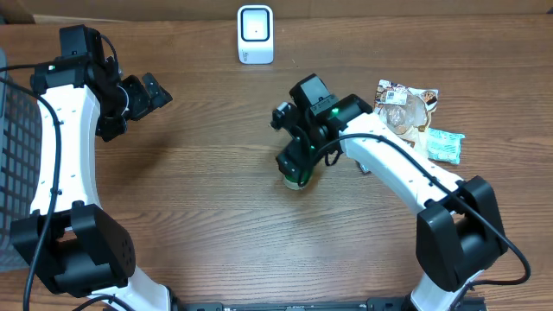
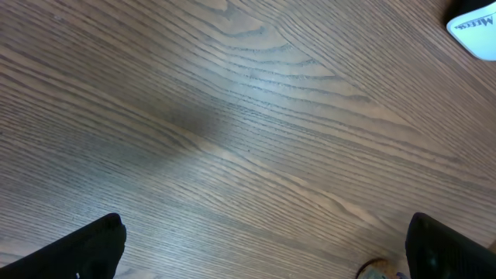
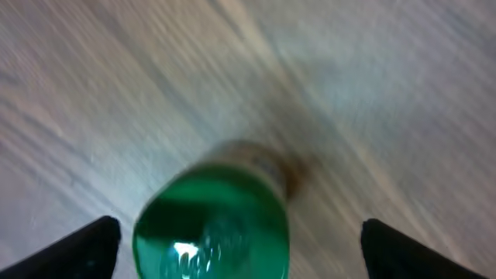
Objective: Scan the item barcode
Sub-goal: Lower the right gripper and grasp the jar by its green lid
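The item is a small jar with a green lid [image 3: 211, 226], standing upright on the wooden table; in the overhead view only its lower edge [image 1: 299, 182] shows under my right gripper [image 1: 295, 166]. In the right wrist view the right gripper [image 3: 239, 229] is open, its fingers on either side of the lid, with a wide gap on the right side. The white barcode scanner [image 1: 255, 34] stands at the table's far edge. My left gripper [image 1: 149, 93] hangs open over bare wood at the left [image 2: 267, 232], holding nothing. No barcode is visible.
Snack packets lie at the right: a brown-and-white one [image 1: 406, 104] and a pale green one [image 1: 445, 145]. A dark mesh basket [image 1: 17, 147] sits at the left edge. The scanner's corner [image 2: 477, 27] shows in the left wrist view.
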`<state>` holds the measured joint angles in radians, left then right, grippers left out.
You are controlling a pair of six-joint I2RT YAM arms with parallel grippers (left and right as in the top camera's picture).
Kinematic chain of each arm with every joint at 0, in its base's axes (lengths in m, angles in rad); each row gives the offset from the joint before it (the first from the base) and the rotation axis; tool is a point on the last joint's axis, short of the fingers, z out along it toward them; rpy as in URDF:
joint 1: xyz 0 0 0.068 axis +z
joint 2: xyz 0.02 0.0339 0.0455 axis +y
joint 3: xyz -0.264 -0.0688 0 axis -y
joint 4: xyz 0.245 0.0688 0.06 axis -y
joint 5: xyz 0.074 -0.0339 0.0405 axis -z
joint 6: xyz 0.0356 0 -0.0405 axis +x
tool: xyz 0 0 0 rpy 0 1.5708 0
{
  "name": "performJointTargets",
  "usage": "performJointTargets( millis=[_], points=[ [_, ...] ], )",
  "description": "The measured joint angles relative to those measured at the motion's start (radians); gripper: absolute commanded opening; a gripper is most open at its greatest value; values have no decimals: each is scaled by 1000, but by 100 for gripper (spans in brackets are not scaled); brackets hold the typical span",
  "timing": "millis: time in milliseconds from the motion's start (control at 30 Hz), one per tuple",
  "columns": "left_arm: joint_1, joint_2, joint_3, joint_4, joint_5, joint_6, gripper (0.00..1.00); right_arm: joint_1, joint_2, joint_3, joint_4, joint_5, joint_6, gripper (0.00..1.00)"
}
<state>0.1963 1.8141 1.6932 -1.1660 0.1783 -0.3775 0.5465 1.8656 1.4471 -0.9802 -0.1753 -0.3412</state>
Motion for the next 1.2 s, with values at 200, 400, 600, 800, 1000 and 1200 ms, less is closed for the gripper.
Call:
performJointTargets(
  millis=[200,400,600,800,1000,1200],
  points=[
    [0,0,0,0,0,0,100,16,0,0,-14,-2,-14,100],
    [0,0,0,0,0,0,99,23,0,0,-7,-1,133,100],
    [0,0,0,0,0,0,100,25,0,-1,-21,-4,460,100],
    [0,0,0,0,0,0,100,43,0,-14,-19,-16,580,83],
    [0,0,0,0,0,0,99,45,0,-20,-25,-21,789,76],
    [0,0,0,0,0,0,100,56,0,-21,-14,42,1047,81]
  ],
)
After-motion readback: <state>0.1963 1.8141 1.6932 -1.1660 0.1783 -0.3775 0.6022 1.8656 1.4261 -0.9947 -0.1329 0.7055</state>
